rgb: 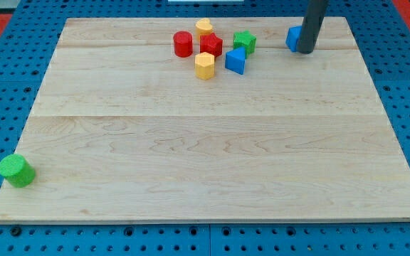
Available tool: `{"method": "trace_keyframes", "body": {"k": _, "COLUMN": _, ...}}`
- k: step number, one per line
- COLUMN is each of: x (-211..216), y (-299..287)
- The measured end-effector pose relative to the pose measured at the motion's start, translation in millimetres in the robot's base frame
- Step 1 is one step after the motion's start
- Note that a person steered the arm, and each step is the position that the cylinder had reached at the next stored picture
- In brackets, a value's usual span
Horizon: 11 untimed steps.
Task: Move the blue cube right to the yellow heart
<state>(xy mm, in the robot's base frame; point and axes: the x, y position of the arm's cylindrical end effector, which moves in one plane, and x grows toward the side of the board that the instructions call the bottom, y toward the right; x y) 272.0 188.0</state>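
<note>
One blue cube is seen at the view's top right, touched on its right by my tip; no claw is fitted, so no grip state applies. A push left risks the green star being struck before the yellow heart is reached

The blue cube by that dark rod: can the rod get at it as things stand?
Probably yes: my tip already sits against the blue cube, on its right side in the view, with nothing between them.
</note>
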Motion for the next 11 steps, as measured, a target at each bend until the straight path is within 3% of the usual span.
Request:
{"method": "trace_keyframes", "body": {"k": 2, "x": -24.6, "y": 44.1}}
{"method": "trace_keyframes", "body": {"k": 4, "x": -42.9, "y": -39.4}}
{"method": "trace_keyframes", "body": {"k": 5, "x": -46.2, "y": -45.8}}
{"method": "trace_keyframes", "body": {"k": 7, "x": -10.2, "y": -53.5}}
{"method": "trace_keyframes", "body": {"k": 9, "x": -52.5, "y": -73.0}}
{"method": "trace_keyframes", "body": {"k": 11, "x": -52.4, "y": -121.5}}
